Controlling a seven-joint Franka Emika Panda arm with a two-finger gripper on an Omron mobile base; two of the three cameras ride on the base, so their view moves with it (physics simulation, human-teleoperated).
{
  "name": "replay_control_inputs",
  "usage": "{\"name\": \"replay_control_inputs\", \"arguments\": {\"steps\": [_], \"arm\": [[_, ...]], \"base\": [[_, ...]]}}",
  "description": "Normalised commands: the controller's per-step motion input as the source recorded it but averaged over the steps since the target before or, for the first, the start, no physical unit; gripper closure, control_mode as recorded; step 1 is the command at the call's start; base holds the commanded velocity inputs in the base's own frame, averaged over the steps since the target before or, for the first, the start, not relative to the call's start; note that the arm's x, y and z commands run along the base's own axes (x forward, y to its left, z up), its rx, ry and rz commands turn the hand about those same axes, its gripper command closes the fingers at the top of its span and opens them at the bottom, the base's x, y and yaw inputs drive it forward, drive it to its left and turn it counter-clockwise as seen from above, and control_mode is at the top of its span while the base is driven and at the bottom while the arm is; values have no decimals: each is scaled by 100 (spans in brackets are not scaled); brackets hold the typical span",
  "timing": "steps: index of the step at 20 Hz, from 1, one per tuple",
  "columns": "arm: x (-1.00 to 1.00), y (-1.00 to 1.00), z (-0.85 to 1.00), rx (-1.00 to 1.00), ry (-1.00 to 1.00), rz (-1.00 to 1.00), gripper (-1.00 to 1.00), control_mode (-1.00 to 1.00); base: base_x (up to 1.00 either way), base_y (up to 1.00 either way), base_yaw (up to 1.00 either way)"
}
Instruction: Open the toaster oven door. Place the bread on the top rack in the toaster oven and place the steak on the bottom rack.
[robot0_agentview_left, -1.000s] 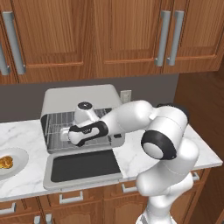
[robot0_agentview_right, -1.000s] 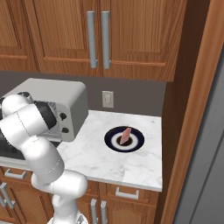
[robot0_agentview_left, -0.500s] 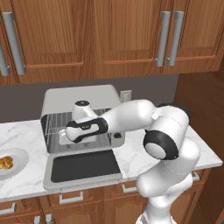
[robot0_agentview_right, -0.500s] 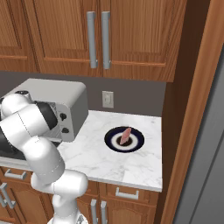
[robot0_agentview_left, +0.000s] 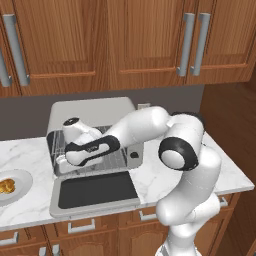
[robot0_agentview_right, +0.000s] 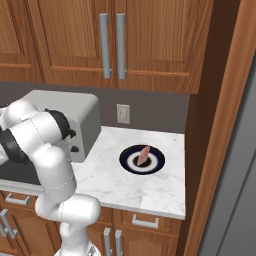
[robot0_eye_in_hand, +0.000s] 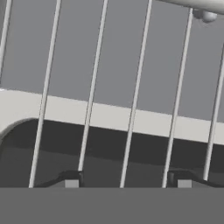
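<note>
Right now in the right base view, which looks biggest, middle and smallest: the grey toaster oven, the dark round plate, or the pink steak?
1. Boxy light-grey toaster oven, largest
2. Dark round plate
3. Pinkish-red steak, smallest, lying on that plate

Brown wooden upper cabinets (robot0_agentview_left: 130, 45) with long grey bar handles (robot0_agentview_left: 194, 44) hang above a white marble counter (robot0_agentview_left: 220, 170). A pale plate (robot0_agentview_left: 20, 181) sits at the counter's far left. A dark blue plate (robot0_agentview_right: 155, 162) with a white ring lies on the right stretch. A white wall outlet (robot0_agentview_right: 122, 114) is set in the grey backsplash (robot0_agentview_right: 155, 107). Lower drawers (robot0_agentview_right: 145, 222) carry grey handles.
</note>
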Motion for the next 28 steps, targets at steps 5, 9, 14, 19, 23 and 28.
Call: {"name": "replay_control_inputs", "arguments": {"steps": [5, 9, 14, 19, 23, 28], "arm": [[-71, 17, -94, -20, 9, 0, -100, -100], [-76, 14, -94, -18, 9, 0, -100, -100], [-77, 11, -94, -17, 11, 0, -100, -100], [-79, 7, -94, -15, 12, 0, -100, -100], [-79, 3, -94, -13, 10, 0, -100, -100], [-30, -27, -50, 2, 0, 0, -100, -100]], "base": [[0, 0, 0], [0, 0, 0], [0, 0, 0], [0, 0, 0], [0, 0, 0], [0, 0, 0]]}}
